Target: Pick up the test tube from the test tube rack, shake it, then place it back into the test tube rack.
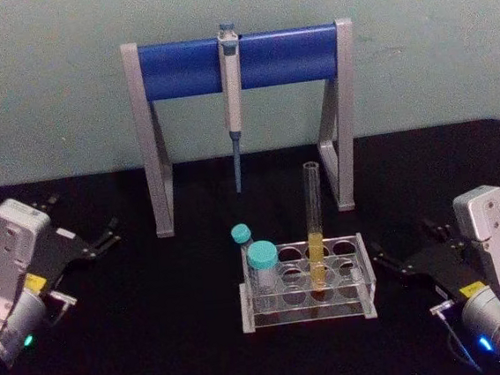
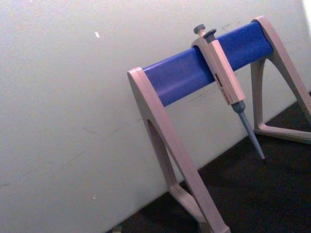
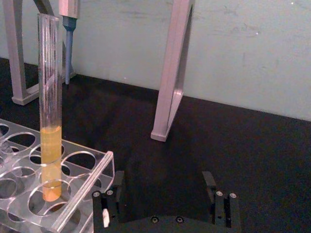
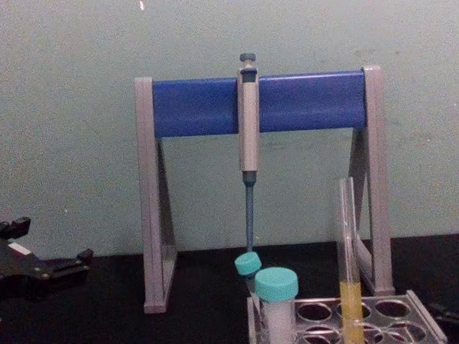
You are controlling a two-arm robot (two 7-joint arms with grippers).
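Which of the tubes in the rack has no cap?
The tall test tube with yellow-orange liquid, standing in the test tube rack towards its right side. The two shorter tubes on the left have teal caps.

Grey stand [image 4: 147,195] with blue crossbar mid-frame, pipette [image 4: 248,132] hanging at its centre, test tube rack [image 4: 422,316] lower right holding upright test tube [image 4: 349,266] and two teal-capped tubes [image 4: 277,304], left gripper [image 4: 80,263] at left edge over black bench [image 4: 107,332].
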